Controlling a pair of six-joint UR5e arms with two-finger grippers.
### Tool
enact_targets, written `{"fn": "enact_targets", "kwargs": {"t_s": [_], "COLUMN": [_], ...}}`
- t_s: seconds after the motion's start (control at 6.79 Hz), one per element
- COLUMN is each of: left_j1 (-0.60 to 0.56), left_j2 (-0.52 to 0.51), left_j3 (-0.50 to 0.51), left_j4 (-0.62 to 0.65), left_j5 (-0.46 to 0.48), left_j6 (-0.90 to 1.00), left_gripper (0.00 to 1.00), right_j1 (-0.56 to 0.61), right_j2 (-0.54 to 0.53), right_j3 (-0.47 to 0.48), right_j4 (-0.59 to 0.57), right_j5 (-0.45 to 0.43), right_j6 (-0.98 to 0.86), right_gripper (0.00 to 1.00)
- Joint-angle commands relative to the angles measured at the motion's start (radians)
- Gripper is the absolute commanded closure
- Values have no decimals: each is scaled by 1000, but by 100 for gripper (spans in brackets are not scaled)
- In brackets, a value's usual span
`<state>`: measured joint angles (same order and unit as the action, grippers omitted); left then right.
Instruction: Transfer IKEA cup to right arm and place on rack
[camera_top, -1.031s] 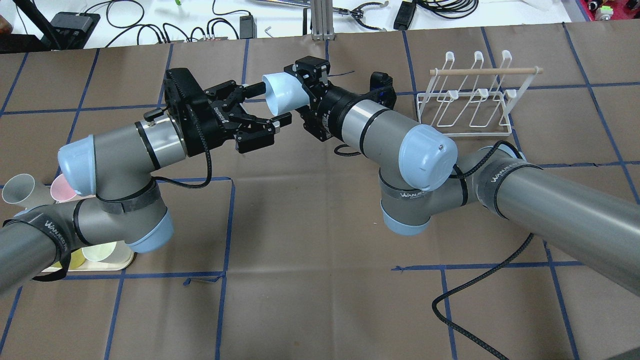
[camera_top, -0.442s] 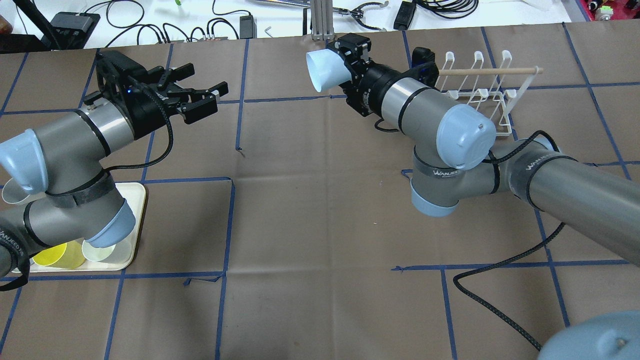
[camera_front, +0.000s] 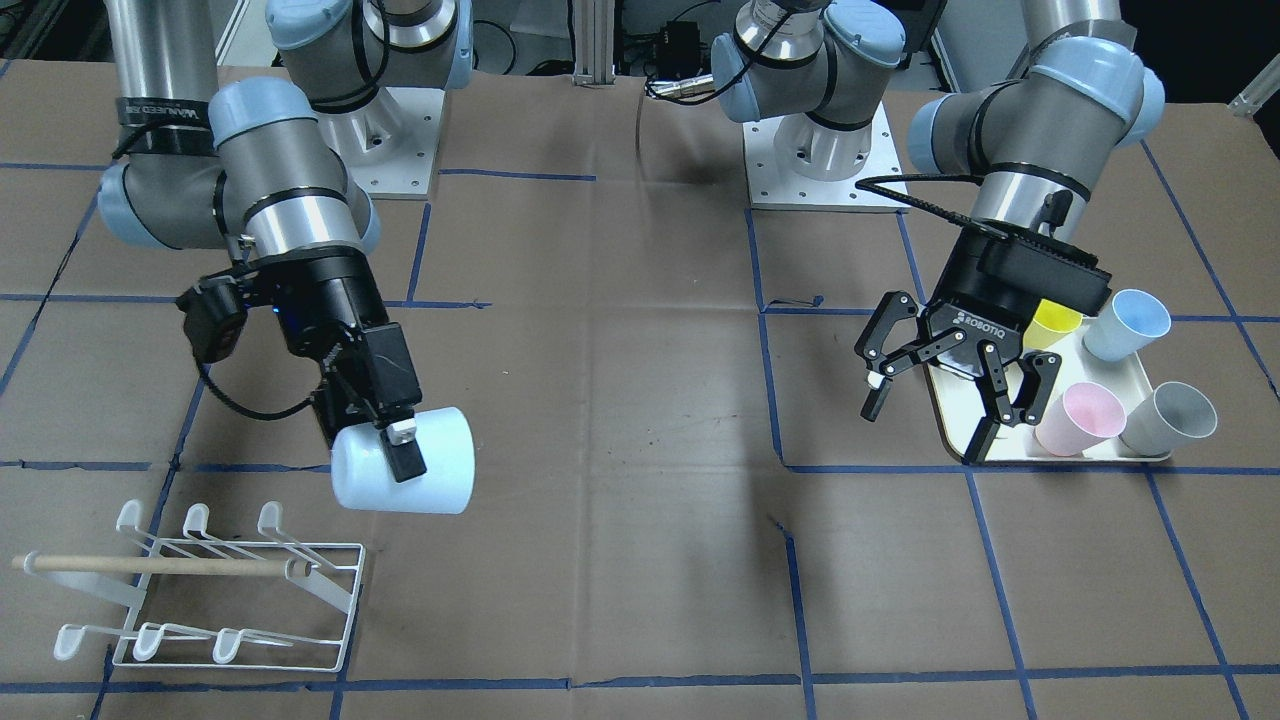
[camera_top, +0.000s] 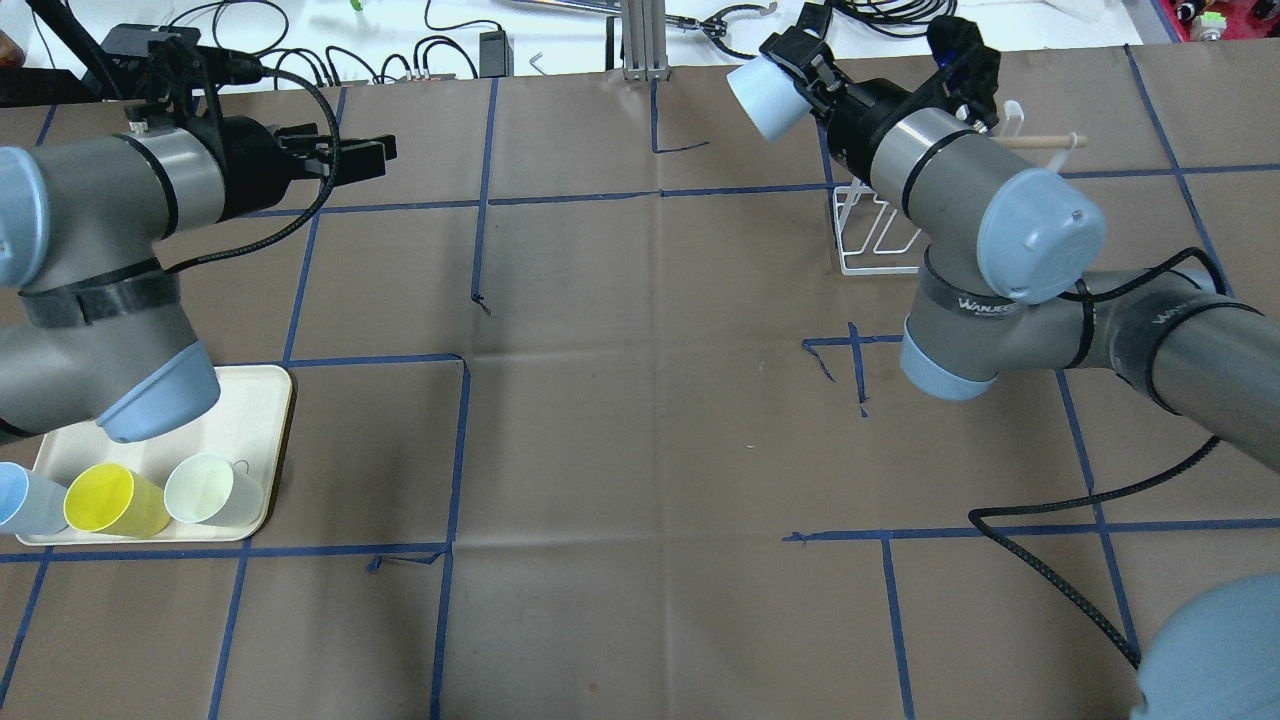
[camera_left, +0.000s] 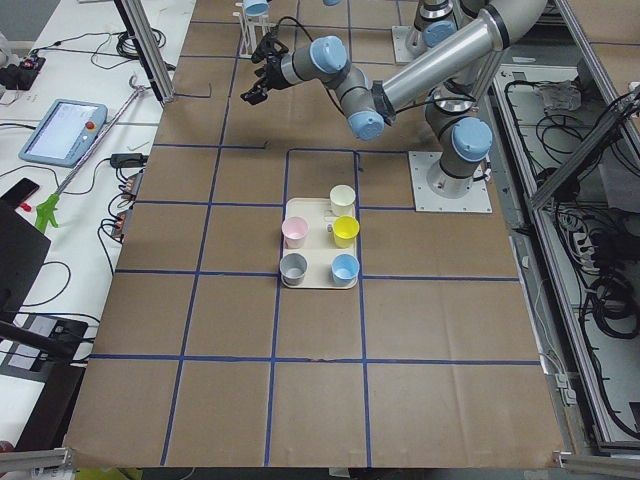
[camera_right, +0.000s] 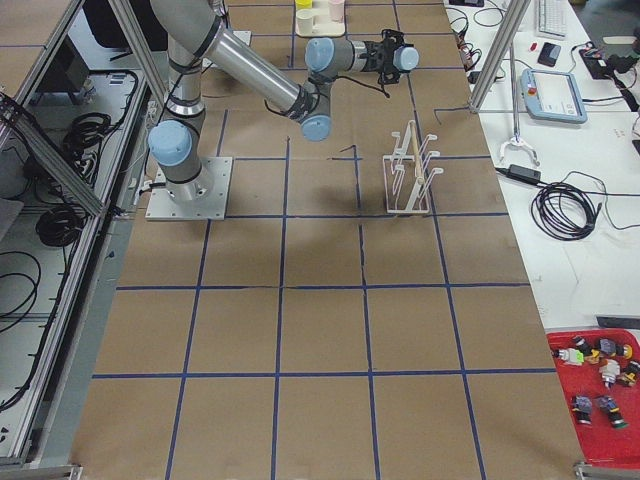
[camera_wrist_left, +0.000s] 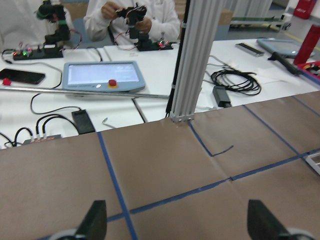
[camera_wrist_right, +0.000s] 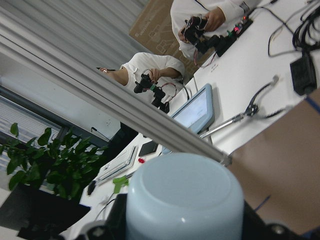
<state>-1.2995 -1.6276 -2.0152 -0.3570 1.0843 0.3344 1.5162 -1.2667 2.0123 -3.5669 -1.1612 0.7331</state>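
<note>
Two silver tubular arms with pale-blue joint caps reach over the brown paper-covered table (camera_front: 620, 400) with its grid of blue tape. In the front-facing view the right arm (camera_front: 290, 210) comes down from the upper left, and its black right gripper (camera_front: 398, 448) pinches a pale blue plastic cup (camera_front: 445, 470) by the wall, one finger lying across the outside of it. The cup lies on its side in the air at the lower left of centre, clear of the table. It is just above and to the right of the small white wire rack (camera_front: 240, 600), apart from it. The rack stands in the lower left corner with a light wooden dowel (camera_front: 150, 565) across its loop-tipped pegs. From the right wrist camera the cup's closed base fills the lower middle of the frame. On the right side of the front-facing view the black left gripper (camera_front: 930, 420) hangs with its jaws spread wide and nothing between them, over the left edge of a cream rectangular tray (camera_front: 1100, 458). The tray holds a yellow cup (camera_front: 1055, 322), a light blue cup (camera_front: 1125, 322), a pink cup (camera_front: 1080, 418) and a grey cup (camera_front: 1170, 418). The overhead view shows one more pale cup (camera_top: 212, 490) on it.
</note>
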Motion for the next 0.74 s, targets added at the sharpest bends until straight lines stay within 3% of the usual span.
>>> {"fn": "enact_targets", "kwargs": {"t_s": [0.0, 0.15, 0.29, 0.59], "left_j1": [-30, -53, -79, -104], "left_j2": [9, 20, 31, 41], "left_j3": [64, 79, 119, 284], "left_j4": [-248, -369, -513, -911], "left_j5": [193, 260, 314, 396], "left_j6": [-3, -41, -101, -110], "left_gripper": [1, 1, 0, 0], "right_j1": [-132, -169, -195, -195], "right_j2": [-8, 21, 65, 169], "right_j3": [-1, -10, -53, -148], "right_j4": [5, 2, 2, -12], "right_j5": [-5, -5, -6, -3], "right_j6": [-626, -767, -790, -790], "right_gripper": [66, 66, 67, 69]}}
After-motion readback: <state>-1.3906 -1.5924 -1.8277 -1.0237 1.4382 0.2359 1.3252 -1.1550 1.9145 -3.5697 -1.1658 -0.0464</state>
